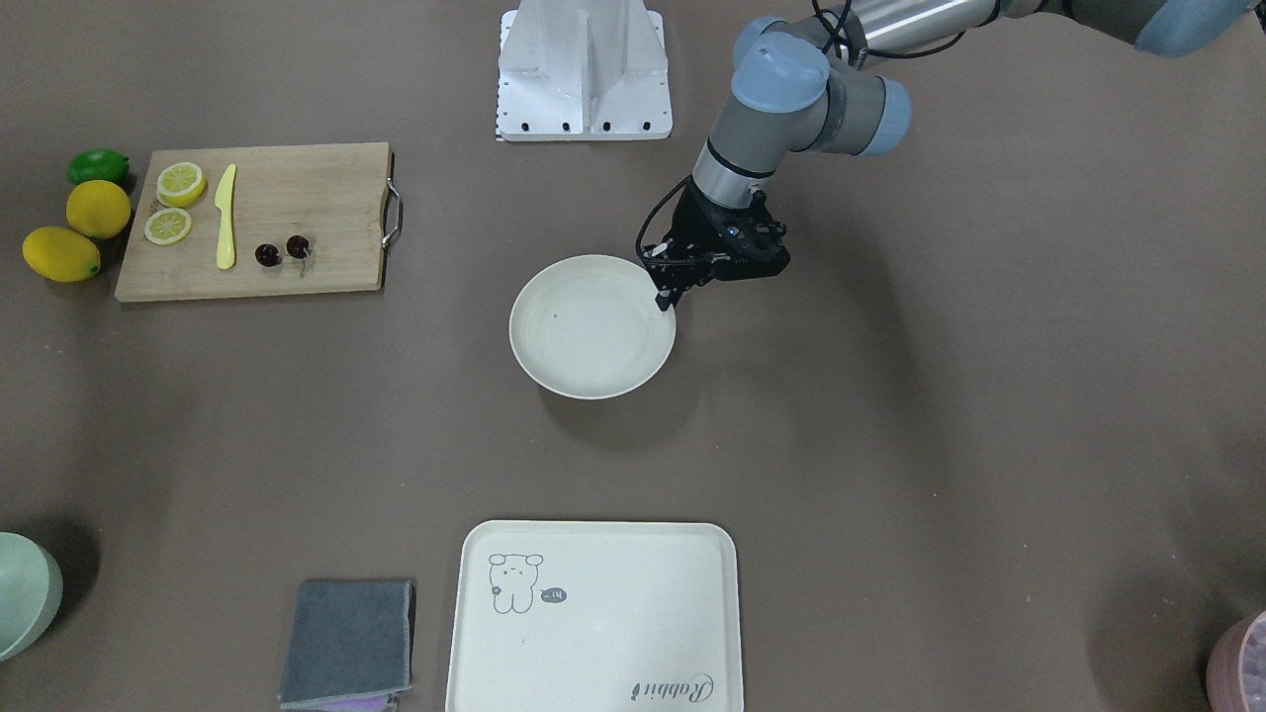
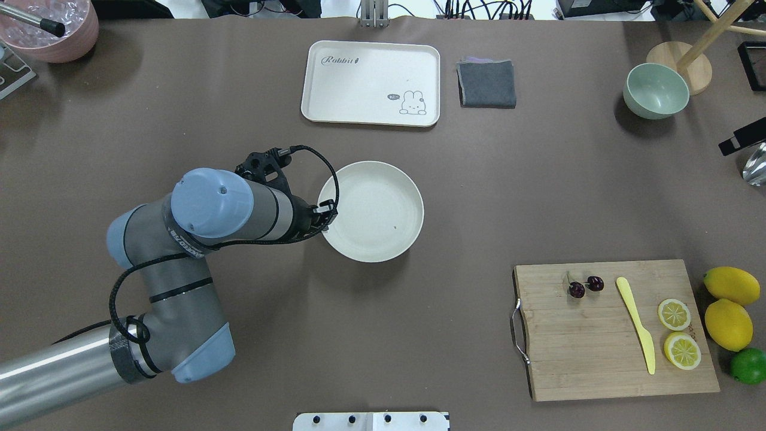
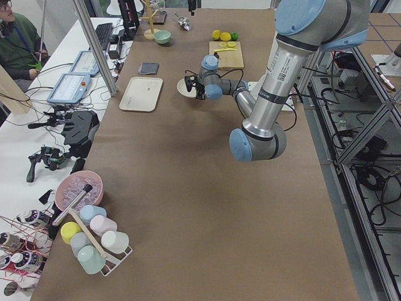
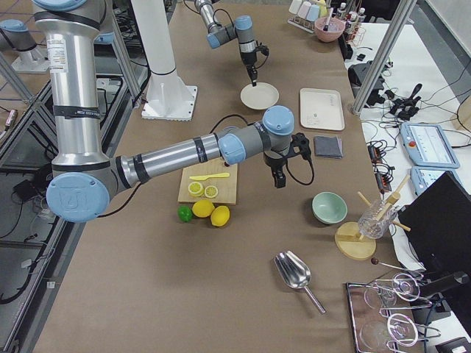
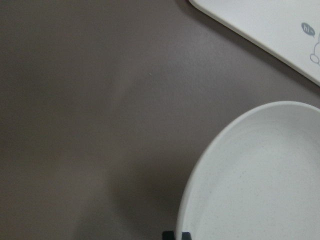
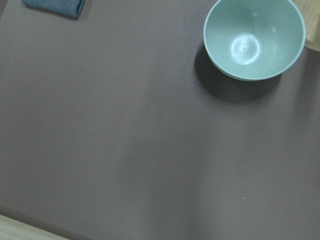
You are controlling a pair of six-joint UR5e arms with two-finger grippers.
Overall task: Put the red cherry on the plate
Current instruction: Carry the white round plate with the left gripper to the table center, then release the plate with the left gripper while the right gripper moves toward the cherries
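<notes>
Red cherry (image 2: 585, 286) is found on the cutting board (image 2: 598, 353), well apart from the plate (image 2: 383, 197) and nearer the right fingers (image 4: 278, 180), whose state cannot be told. The plate's rim seems to be pinched by the left fingers (image 1: 665, 297), pressed nearly together.

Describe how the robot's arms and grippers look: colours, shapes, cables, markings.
Both arms are round silver-grey tubes with grey joints and pale blue caps. The left arm wears a black lettered band; a black cable loops to the black left gripper. The right arm has black rings; the right gripper is black, with a looping cable.
</notes>
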